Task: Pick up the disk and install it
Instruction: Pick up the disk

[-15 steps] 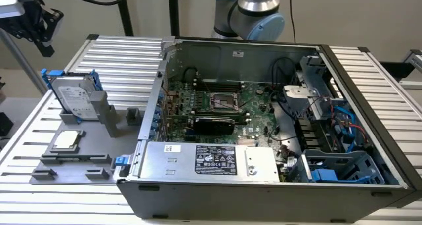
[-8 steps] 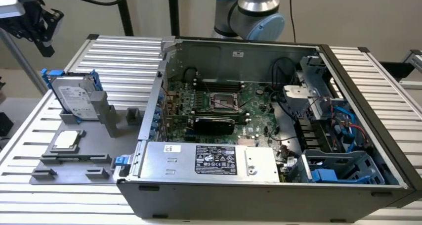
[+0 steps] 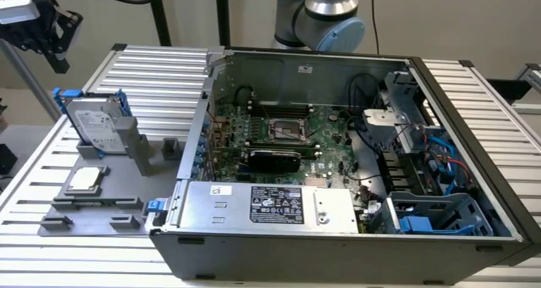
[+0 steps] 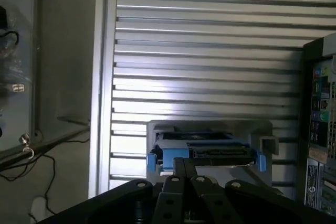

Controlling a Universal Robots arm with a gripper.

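Plainly, the disk (image 3: 95, 120) is a flat silver-grey drive with a white printed label, framed by a bright blue carrier whose tabs stick out past its upper corners. It stands on edge, leaning a little, in a grey holder (image 3: 127, 136) on a grey fixture plate (image 3: 118, 188). That puts it near the counter (image 3: 152, 66) edge at the exterior view's left, beside the open computer case (image 3: 338, 250).

The exterior view gives the disk's labelled face. It also takes in a small square chip (image 3: 85, 179) lying flat on the same plate, nearer the counter edge closest to that camera, and the power-supply box (image 3: 270, 206) inside the case. The wrist view looks instead onto the disk's (image 4: 202, 151) narrow upper edge, a blue tab at each end, with the counter's ribbed slats (image 4: 210, 51) beyond it.

The pincer (image 3: 55, 57) hangs in the air, well apart from the disk. Seen from the wrist, the pincer (image 4: 184, 165) looks clenched on nothing.
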